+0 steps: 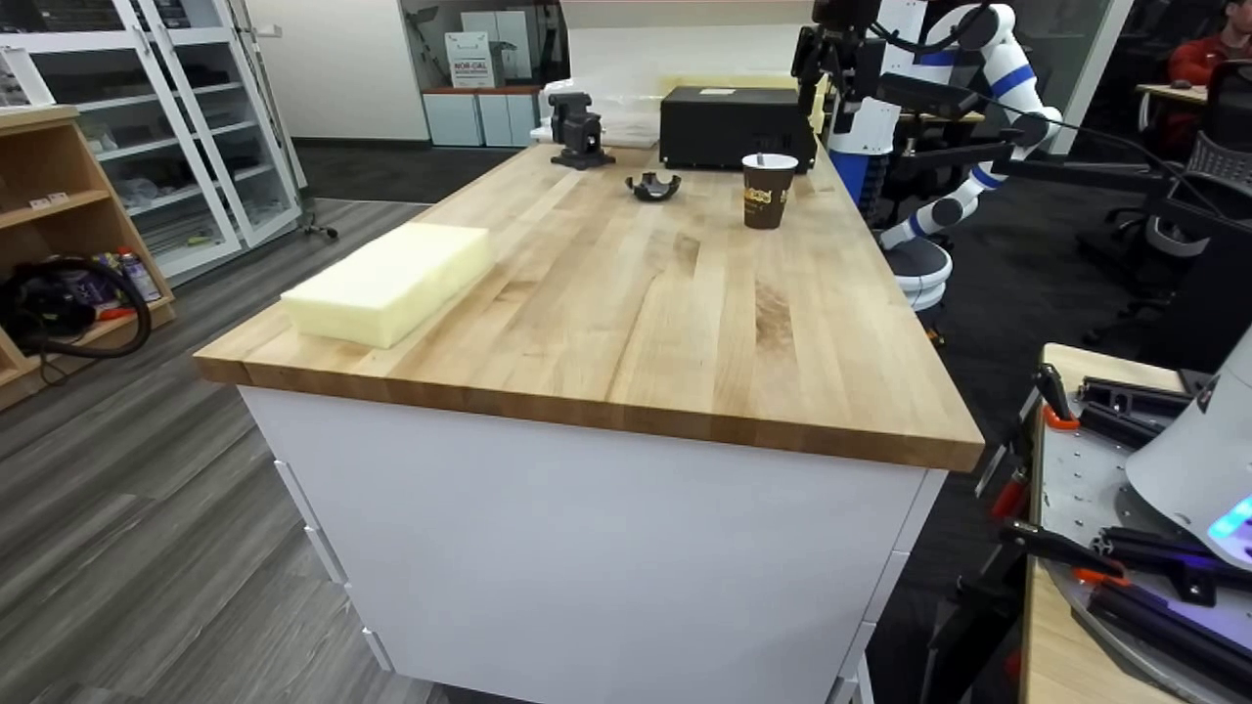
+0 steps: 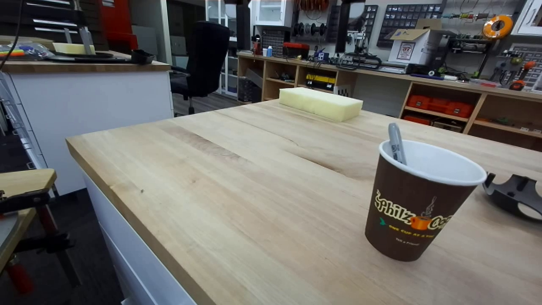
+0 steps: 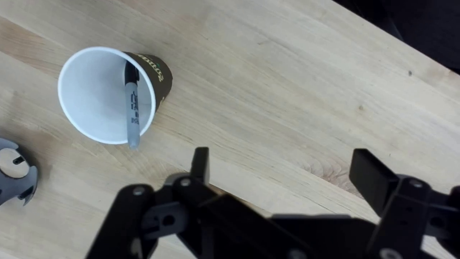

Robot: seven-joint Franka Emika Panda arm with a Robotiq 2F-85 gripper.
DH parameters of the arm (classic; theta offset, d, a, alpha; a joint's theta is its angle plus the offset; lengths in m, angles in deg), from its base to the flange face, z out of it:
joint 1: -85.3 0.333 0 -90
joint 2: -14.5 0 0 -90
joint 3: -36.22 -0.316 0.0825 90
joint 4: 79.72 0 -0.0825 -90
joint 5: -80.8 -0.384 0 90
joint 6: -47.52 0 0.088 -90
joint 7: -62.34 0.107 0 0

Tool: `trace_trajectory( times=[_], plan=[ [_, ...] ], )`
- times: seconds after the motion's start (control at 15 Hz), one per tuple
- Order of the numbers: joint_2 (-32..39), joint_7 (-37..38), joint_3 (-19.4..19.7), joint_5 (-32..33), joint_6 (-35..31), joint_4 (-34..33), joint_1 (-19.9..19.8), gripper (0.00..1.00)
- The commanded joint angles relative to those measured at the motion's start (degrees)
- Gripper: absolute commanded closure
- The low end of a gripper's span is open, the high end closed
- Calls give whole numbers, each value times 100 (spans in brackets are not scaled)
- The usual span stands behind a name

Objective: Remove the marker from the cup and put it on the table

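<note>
The brown paper cup [image 1: 769, 192] stands upright on the wooden table [image 1: 606, 303]. It also shows in an exterior view [image 2: 408, 212] and in the wrist view [image 3: 158, 77]. The grey marker [image 2: 396, 146] leans inside the cup, its grey end sticking up past the white rim. In the wrist view the marker [image 3: 132, 108] has its black cap down in the cup. My gripper [image 3: 279, 153] is open and empty, above the table and off to one side of the cup. Its fingers hang above cup height in both exterior views [image 1: 827, 110] [image 2: 292, 50].
A curved black part [image 1: 652, 187] lies on the table near the cup, also in the wrist view [image 3: 14, 189]. A black box [image 1: 738, 127] and a black device [image 1: 579, 132] stand at the far end. A pale yellow block [image 1: 391, 284] lies near a table edge.
</note>
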Motion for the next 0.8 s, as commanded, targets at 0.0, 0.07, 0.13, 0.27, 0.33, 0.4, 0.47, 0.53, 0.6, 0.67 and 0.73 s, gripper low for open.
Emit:
trace_trajectory(
  times=[0.0,0.07,0.13,0.27,0.33,0.4,0.47,0.53,0.6,0.67,0.73],
  plan=[
    [196,-278,-143,43,-55,-204,-121,0],
    [281,-290,-165,138,-72,-269,-143,0],
    [347,-343,-170,183,-86,-321,-162,0],
    [547,-337,-172,382,-90,-497,-239,0],
    [636,-348,-165,463,-86,-594,-277,0],
    [725,-355,-161,526,-85,-680,-318,0],
    [846,-404,-137,547,-79,-801,-379,0],
    [923,-445,-132,555,-91,-876,-431,0],
    [1030,-508,-124,508,-114,-989,-491,0],
    [1119,-558,-126,472,-132,-1072,-545,0],
    [1225,-641,-132,403,-173,-1173,-595,0]
  ],
)
